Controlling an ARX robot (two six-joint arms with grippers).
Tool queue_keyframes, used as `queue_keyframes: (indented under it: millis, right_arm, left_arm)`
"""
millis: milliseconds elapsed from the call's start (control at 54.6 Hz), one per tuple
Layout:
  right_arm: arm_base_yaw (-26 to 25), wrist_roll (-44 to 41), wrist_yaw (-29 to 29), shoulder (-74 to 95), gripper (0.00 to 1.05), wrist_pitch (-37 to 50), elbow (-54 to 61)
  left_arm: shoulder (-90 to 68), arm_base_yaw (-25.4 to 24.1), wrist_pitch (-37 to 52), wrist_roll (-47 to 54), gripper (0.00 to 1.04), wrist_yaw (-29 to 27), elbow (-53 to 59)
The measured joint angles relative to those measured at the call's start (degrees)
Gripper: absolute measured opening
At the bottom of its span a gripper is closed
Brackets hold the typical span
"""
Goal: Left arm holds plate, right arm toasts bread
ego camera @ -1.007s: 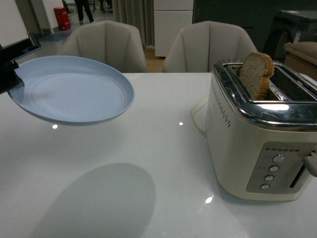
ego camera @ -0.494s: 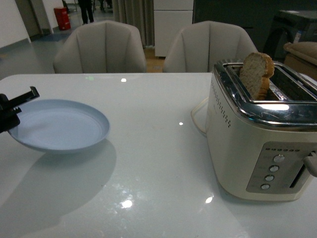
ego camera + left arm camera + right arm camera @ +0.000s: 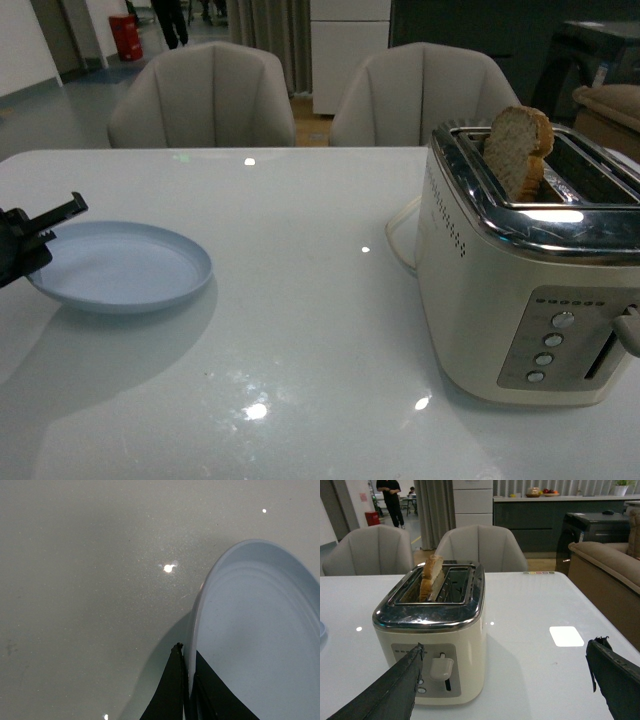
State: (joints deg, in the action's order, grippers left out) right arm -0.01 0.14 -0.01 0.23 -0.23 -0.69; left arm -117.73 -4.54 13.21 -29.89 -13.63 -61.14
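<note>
The plate (image 3: 120,268), pale blue and shallow, sits low at the left side of the white worktop (image 3: 300,300), its underside at or just above the glossy surface; contact cannot be judged from the front view. The left tool (image 3: 30,240) grips the plate's near-left rim, and in the left wrist view its slim black fingers (image 3: 172,690) pinch the raised edge of the plate (image 3: 260,630), one on each side of the rim. A soft shadow lies on the worktop under and in front of the plate.

The bread (image 3: 518,150) stands upright in the left slot of the toaster (image 3: 520,290), its rounded crust end sticking up above the chrome top. The toaster is cream-coloured, at the right side of the worktop, well apart from the plate, with a column of round buttons and a lever on its facing side. From the right wrist view the bread (image 3: 431,575) shows in the slot nearer the plate, and the right tool (image 3: 505,680) hangs in front of the toaster (image 3: 432,640), fingers spread wide and holding nothing.

Two pale armchairs (image 3: 205,95) stand behind the worktop.
</note>
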Motion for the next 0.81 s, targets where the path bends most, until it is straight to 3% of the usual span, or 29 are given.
queue_keyframes:
  millis: [549, 805]
  right_arm:
    - [0.0, 0.0, 0.0, 0.0, 0.98, 0.0, 0.0]
    - [0.0, 0.0, 0.0, 0.0, 0.98, 0.0, 0.0]
  left_arm:
    - [-6.1, -0.2, -3.7, 1.0, 0.04, -2.2, -4.8]
    - [-6.7, 0.2, -4.6, 6.5, 0.53, -1.1, -2.5]
